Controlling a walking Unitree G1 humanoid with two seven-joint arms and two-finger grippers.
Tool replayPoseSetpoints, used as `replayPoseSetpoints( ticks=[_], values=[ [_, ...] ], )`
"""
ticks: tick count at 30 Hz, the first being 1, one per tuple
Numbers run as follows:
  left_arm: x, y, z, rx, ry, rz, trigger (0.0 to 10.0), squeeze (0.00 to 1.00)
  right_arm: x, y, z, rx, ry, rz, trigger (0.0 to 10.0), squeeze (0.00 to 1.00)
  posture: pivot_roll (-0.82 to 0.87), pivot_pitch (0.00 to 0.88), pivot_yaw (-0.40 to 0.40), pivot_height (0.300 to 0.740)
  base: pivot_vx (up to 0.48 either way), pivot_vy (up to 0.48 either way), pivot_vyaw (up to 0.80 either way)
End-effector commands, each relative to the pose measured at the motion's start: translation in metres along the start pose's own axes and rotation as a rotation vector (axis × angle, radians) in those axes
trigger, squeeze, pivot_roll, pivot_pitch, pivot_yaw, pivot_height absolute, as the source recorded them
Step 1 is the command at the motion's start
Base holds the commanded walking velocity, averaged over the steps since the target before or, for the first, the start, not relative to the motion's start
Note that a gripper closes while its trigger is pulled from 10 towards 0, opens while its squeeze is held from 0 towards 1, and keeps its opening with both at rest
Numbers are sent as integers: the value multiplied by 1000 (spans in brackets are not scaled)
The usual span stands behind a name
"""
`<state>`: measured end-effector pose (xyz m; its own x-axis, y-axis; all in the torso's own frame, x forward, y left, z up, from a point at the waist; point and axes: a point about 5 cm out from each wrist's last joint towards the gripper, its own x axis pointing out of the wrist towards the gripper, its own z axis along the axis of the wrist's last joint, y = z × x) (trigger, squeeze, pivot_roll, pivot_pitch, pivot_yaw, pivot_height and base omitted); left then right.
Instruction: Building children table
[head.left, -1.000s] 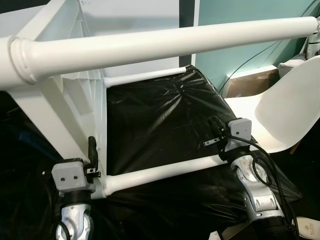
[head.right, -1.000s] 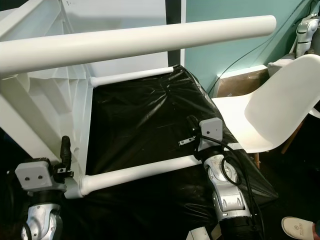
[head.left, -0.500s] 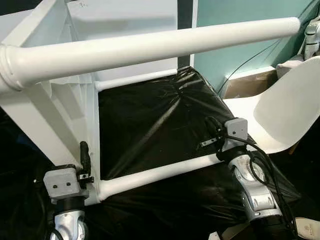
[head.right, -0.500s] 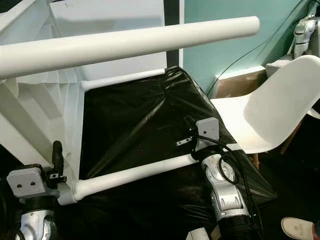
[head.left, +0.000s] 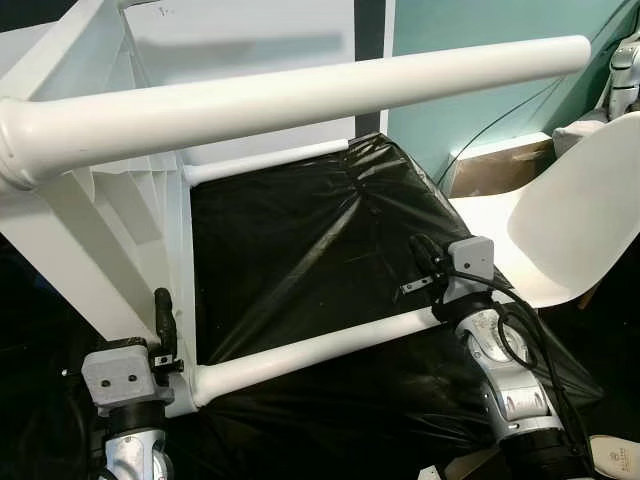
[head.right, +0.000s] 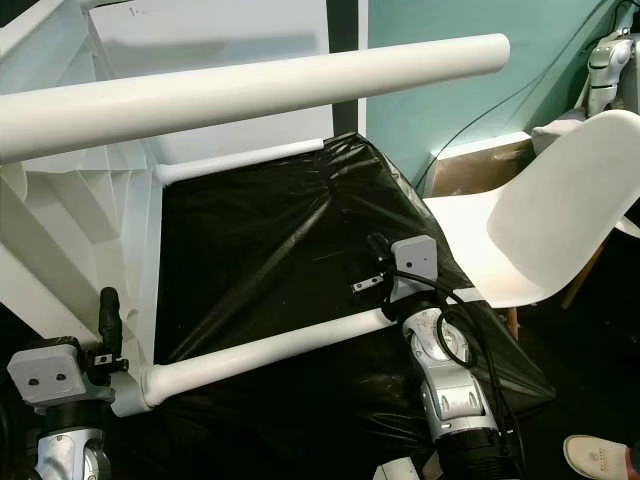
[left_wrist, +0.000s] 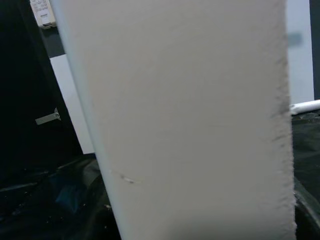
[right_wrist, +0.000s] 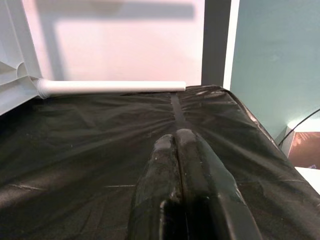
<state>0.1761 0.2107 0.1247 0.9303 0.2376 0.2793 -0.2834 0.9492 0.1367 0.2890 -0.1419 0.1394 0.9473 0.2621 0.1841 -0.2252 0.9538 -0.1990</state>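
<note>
Since a second ago the left gripper (head.left: 163, 318) is sitting lower and further left, at the table's (head.left: 110, 215) near corner by the socket of the near leg (head.left: 310, 348), and whether its fingers are apart or together I cannot tell. White and tipped on its side, the table is lying on black sheeting (head.left: 310, 250) with another leg (head.left: 300, 95) jutting across the top. Beside the near leg's free end, the right gripper (head.left: 425, 262) is hovering over the sheeting with fingers (right_wrist: 177, 165) pressed together, grasping nothing, next to a white chair (head.left: 570, 220).
</note>
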Motion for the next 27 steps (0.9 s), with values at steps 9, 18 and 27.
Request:
replayPoseSetpoints(
  ticks=[9,18,27],
  values=[
    [-26,-9,-44,1,267,62,10000,0,4,1,4,-37,-19,-1,10000,0,133,0,26,740,0,0,0],
    [-17,-21,-31,-2,202,-13,10000,0,-1,-2,7,-306,-45,-70,10000,0,118,0,35,740,0,0,0],
    [1,-26,-6,10,84,-37,10000,0,-7,-4,11,-443,-83,-88,10000,0,112,0,50,740,0,0,0]
  ],
)
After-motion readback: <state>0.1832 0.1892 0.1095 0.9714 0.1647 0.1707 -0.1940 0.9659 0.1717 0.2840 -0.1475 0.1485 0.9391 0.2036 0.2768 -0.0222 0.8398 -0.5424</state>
